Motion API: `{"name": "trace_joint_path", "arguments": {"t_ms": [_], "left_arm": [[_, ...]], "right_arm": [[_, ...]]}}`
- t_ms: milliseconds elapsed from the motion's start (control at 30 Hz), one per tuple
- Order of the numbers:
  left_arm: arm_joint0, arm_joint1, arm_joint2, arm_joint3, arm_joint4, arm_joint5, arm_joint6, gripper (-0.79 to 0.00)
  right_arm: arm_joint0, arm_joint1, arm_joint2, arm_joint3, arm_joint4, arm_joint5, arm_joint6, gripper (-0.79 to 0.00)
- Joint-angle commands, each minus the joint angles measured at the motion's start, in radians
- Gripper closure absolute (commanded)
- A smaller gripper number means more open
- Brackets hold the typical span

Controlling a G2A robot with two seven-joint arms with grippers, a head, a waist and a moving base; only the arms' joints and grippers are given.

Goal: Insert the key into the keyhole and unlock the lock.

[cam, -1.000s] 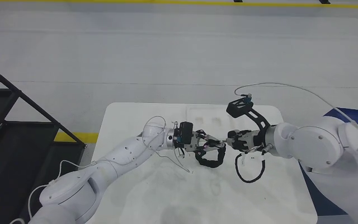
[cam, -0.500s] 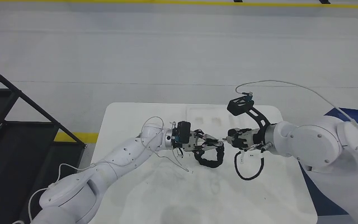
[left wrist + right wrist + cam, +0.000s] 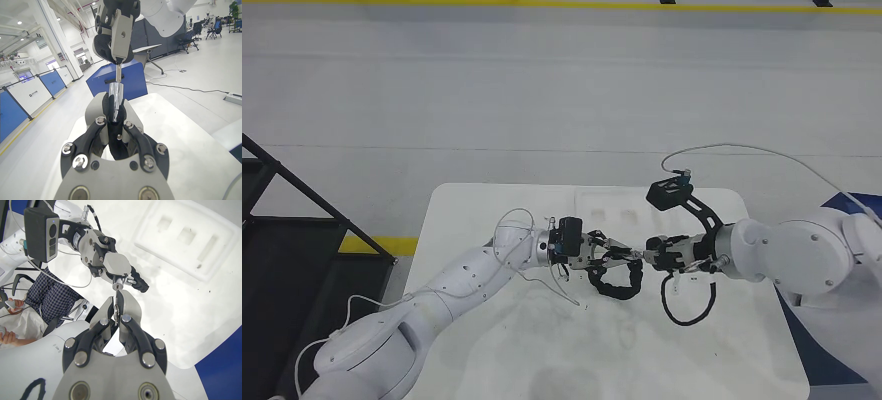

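Firstly, occlusions. Right pincer (image 3: 116,297) is clenched on the key (image 3: 118,73). The key's head is buried between the fingers, leaving the blade and part of a split ring (image 3: 115,311) exposed. Left pincer (image 3: 114,103) is clenched on the chrome cylinder (image 3: 116,91) of the cable lock (image 3: 139,283), held in the air above the worktop (image 3: 492,340). The cylinder's lower part sits hidden between the pads.

Blade tip meets the keyhole (image 3: 117,287) on the cylinder's end face, blade in line with the cylinder. How deep it sits cannot be made out. From the top view the two pincers stand nose to nose and the key is too small to resolve. The lock's black-sleeved cable curls away beside the left pincer.

White foam tray (image 3: 189,247) with three recesses lies on the worktop beyond the pincers, partly cut off at the frame edge.

Writing: barrier panels (image 3: 32,94) in the background carry a small printed mark, not transcribed.
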Motion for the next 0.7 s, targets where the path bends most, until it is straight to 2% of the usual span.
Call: {"name": "trace_joint_path", "arguments": {"t_ms": [0, 667], "left_arm": [[0.001, -0.001, -0.003, -0.001, 0.005, -0.002, 0.001, 0.0], [0.018, -0.005, -0.039, -0.006, 0.041, -0.012, 0.009, 0.0]], "right_arm": [[0.001, 0.001, 0.0, 0.002, 0.005, 0.004, -0.004, 0.0], [0.016, 0.015, -0.021, 0.02, 0.033, 0.025, -0.025, 0.0]]}}
